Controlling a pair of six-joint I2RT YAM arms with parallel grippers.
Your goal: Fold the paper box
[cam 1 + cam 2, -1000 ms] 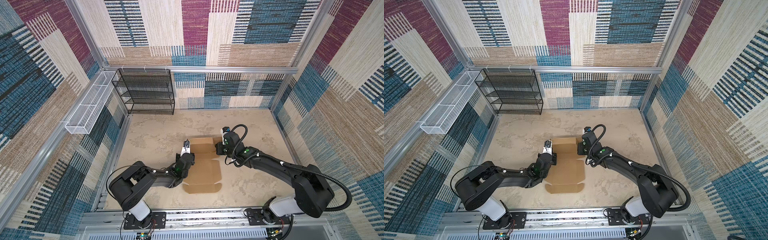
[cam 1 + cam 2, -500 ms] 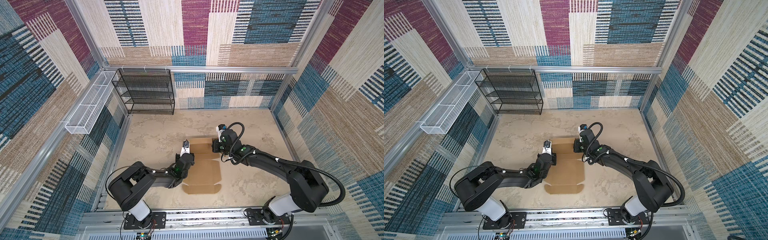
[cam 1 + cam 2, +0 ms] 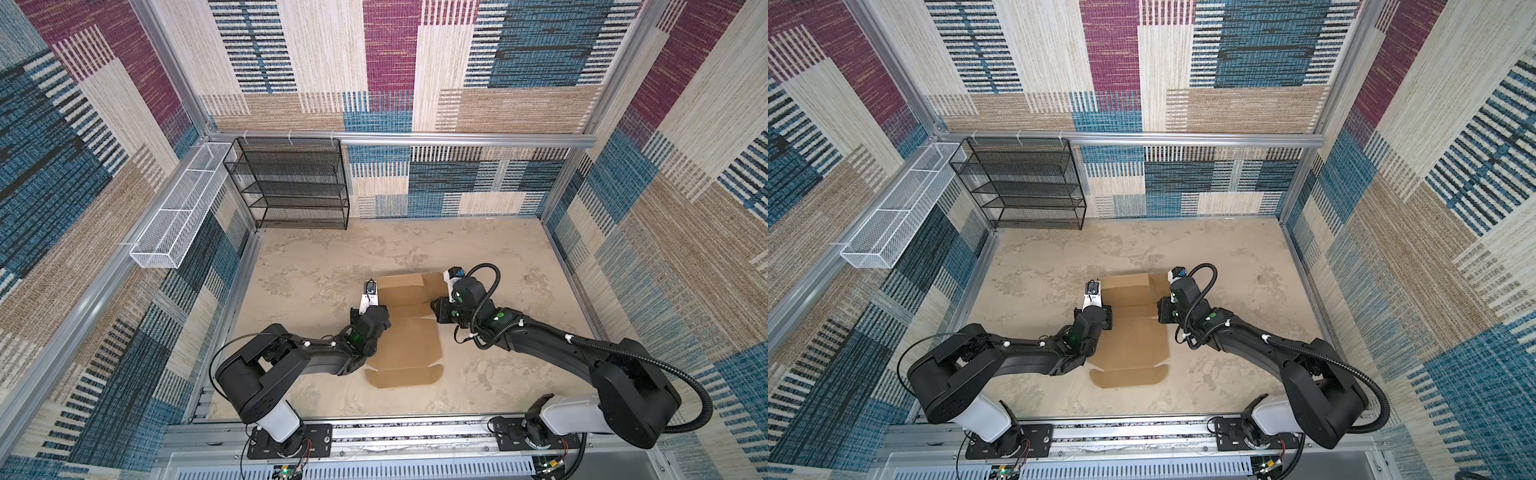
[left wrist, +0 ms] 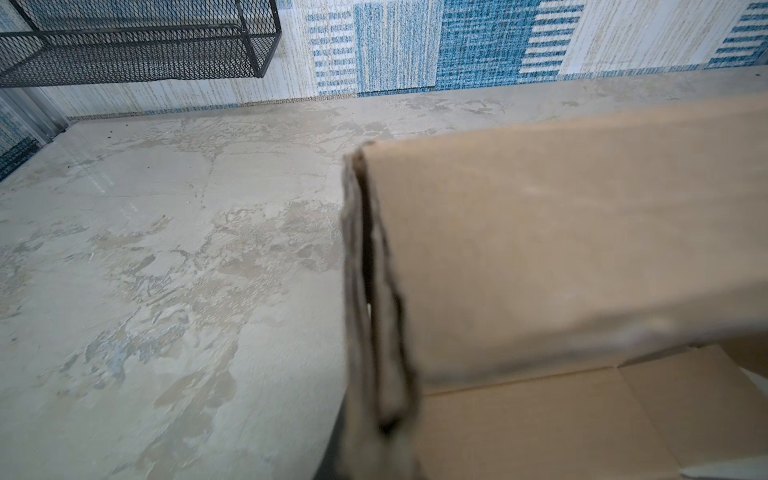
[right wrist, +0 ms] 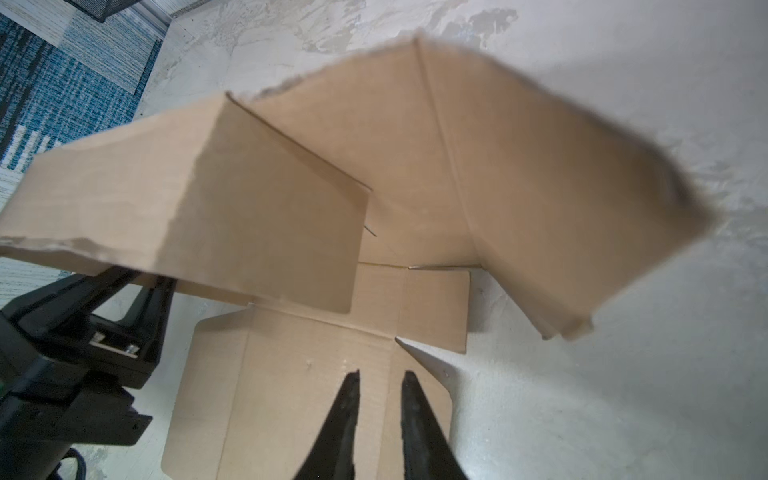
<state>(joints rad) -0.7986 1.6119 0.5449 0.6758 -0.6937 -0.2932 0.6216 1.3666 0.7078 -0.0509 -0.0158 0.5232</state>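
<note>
Paper box [image 3: 409, 345]: plain brown; worktop [image 3: 324, 266]: mottled beige; rack [image 3: 291, 183]: black mesh; basket [image 3: 174, 224]: white mesh; walls [image 3: 540, 50]: blue, maroon and cream striped patchwork.

Both top views hang high above the near edge, looking steeply down toward the far wall [image 3: 415, 104], and share the whole table [image 3: 332, 257]. The left wrist camera sits close at the left edge of the paper box [image 4: 561, 249], facing the far black rack [image 4: 124, 54]. The right wrist camera looks closely down past the right gripper [image 5: 380, 374] onto the same box.
</note>
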